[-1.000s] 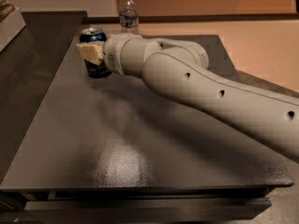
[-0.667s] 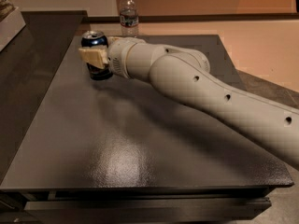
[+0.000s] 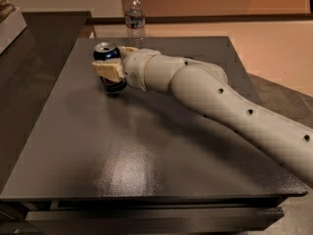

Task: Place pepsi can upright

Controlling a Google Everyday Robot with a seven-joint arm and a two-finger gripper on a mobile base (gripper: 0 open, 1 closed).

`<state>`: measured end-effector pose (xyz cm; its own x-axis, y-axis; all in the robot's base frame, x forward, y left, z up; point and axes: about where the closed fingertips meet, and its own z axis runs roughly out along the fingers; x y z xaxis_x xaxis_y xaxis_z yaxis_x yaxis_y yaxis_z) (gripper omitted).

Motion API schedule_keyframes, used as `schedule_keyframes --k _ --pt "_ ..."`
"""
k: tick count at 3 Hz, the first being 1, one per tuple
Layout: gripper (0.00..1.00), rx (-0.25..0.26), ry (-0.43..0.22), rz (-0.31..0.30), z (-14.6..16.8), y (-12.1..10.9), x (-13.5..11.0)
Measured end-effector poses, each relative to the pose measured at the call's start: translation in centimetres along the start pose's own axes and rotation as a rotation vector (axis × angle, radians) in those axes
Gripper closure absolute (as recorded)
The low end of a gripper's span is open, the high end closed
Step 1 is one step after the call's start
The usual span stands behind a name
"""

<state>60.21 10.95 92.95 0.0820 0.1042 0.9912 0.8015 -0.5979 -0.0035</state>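
Observation:
The pepsi can (image 3: 108,52) is dark blue with a silver top and stands roughly upright, tilted slightly, at the far left of the dark grey table (image 3: 146,151). My gripper (image 3: 116,61) is shut on the can's body, with one tan finger (image 3: 108,70) across its front and the other behind it. The can's base (image 3: 115,86) is at or just above the table top; I cannot tell if it touches. The white arm reaches in from the right.
A clear plastic water bottle (image 3: 134,13) stands on the table near its far edge, close behind the can. A white box (image 3: 11,26) sits on a dark counter (image 3: 44,38) at the far left. The table's left edge is near the can.
My gripper, holding the can, has moved a little to the right and toward the camera. The water bottle has not moved.

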Motion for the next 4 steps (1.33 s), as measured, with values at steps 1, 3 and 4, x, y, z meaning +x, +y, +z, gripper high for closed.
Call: schedule_keyframes --k 1,3,4 --pt "0.82 0.003 0.006 -0.027 -0.18 -0.19 -1.02" --pt "0.36 0.0 0.021 -0.036 -0.07 -0.59 -1.85" --pt "0.12 0.002 0.022 -0.037 0.01 -0.72 -1.82"
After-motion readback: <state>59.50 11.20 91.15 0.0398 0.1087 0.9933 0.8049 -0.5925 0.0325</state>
